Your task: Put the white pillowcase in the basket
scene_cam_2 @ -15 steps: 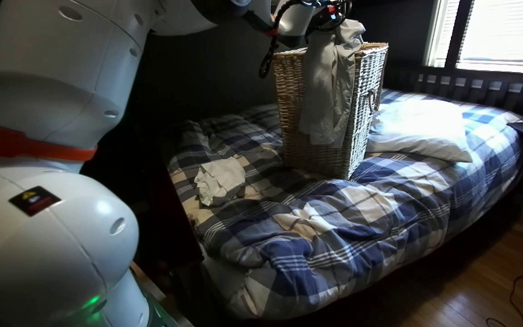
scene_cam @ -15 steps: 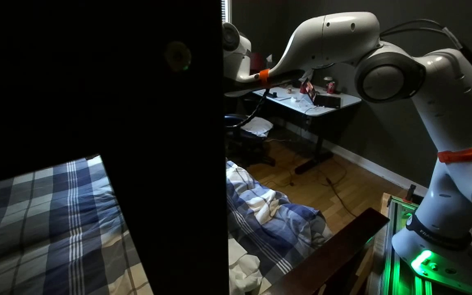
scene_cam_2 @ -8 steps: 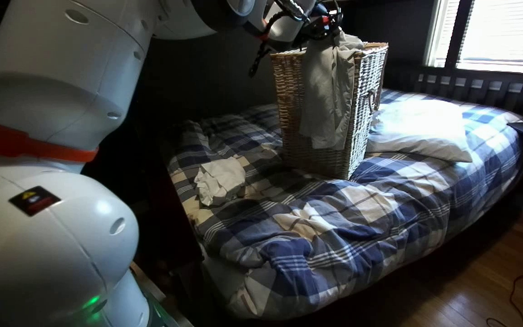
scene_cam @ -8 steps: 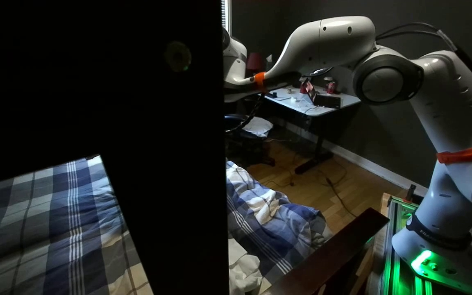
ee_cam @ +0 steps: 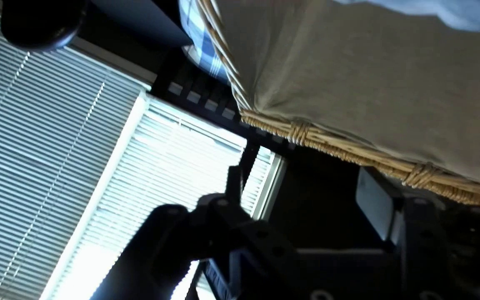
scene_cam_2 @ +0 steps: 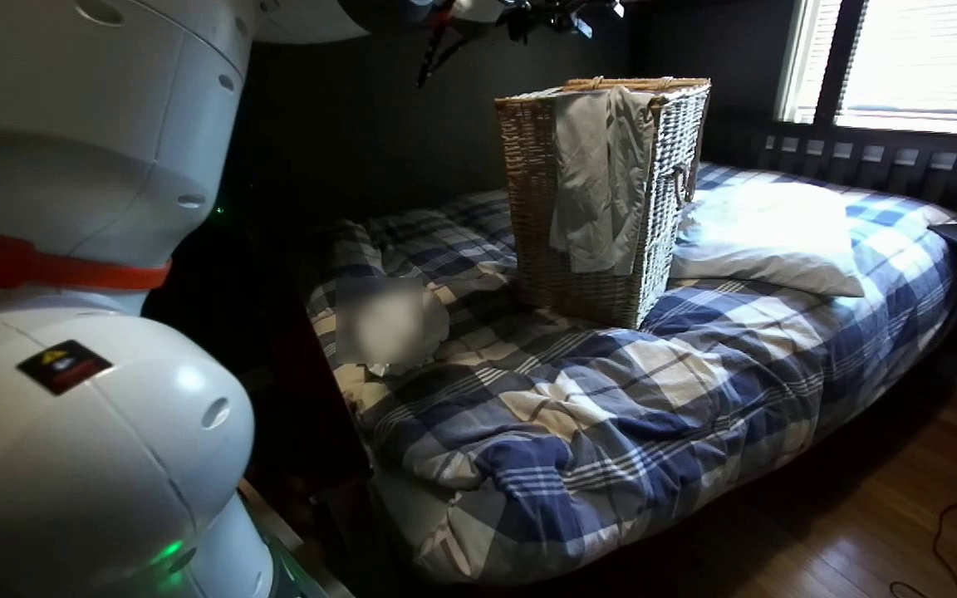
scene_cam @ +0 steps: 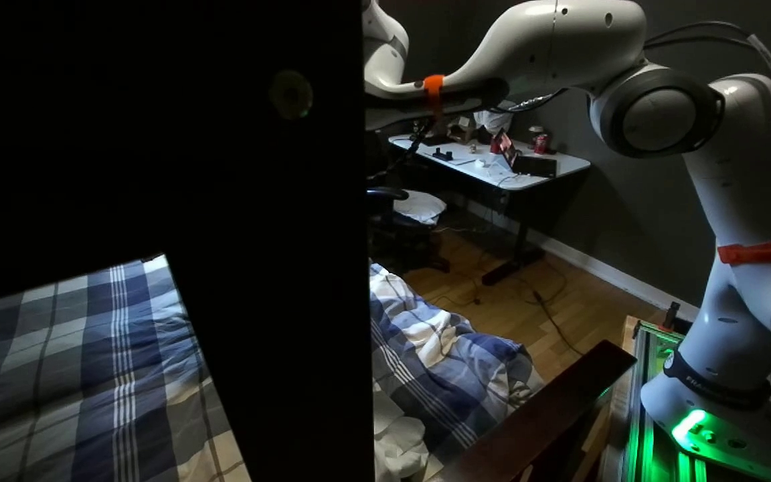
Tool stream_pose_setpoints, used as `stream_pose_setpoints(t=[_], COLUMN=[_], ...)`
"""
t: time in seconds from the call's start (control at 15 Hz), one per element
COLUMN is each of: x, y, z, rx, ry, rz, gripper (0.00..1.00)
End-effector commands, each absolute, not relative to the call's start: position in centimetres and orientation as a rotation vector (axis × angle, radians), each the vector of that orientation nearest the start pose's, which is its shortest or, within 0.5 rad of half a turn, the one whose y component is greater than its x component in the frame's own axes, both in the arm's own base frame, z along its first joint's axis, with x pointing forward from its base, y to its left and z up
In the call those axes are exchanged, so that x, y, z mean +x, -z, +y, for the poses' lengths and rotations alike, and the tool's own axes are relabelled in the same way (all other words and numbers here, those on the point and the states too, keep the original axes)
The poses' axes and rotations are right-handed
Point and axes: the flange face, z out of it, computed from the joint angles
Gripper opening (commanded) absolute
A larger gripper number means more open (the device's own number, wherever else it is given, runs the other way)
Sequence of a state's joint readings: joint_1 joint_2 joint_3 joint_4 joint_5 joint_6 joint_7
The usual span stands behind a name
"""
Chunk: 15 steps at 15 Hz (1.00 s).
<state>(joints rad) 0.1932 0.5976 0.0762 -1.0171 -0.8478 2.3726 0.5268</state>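
The wicker basket [scene_cam_2: 532, 208] stands upright on the bed, its beige-lined mouth [ee_cam: 369, 75] facing the wrist camera. A pale greyish cloth, apparently the white pillowcase [scene_cam_2: 603, 183], drapes over the near rim and hangs far down the outside. How much of it lies inside is hidden. In the wrist view, some bluish-white cloth [ee_cam: 469, 12] shows at the top edge. Above the basket and apart from the cloth, my gripper [ee_cam: 300, 187] [scene_cam_2: 599, 20] is open, with a wide bare gap between its fingers. Another crumpled white cloth [scene_cam_2: 435, 328] lies on the bed, partly blurred.
A plaid cover [scene_cam_2: 653, 399] spreads over the bed, with a white pillow [scene_cam_2: 777, 237] behind the basket. A large dark panel [scene_cam: 278, 268] blocks much of an exterior view. The brown bed end [scene_cam: 546, 408] rises near the arm base. Beyond stands a desk [scene_cam: 492, 171].
My gripper has opened, let go of the draped cloth and moved up and away from the basket. The cloth's raised top has sunk to the rim, where it hangs on its own.
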Motion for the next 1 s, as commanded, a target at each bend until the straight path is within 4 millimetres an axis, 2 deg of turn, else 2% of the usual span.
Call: stream_pose_setpoints(t=[0.0, 0.13, 0.4, 0.93], x=[72.2, 71.1, 68.8, 64.4], y=[-61.6, -61.5, -60.1, -54.3], z=[16.9, 16.0, 14.5, 10.0], rx=[-3.268, -3.303, -3.296, -3.197], ry=[1.294, 1.122, 0.802, 0.165], rz=[-0.18, -0.21, -0.264, -0.282], gripper=[1.0, 1.0, 1.0, 1.0])
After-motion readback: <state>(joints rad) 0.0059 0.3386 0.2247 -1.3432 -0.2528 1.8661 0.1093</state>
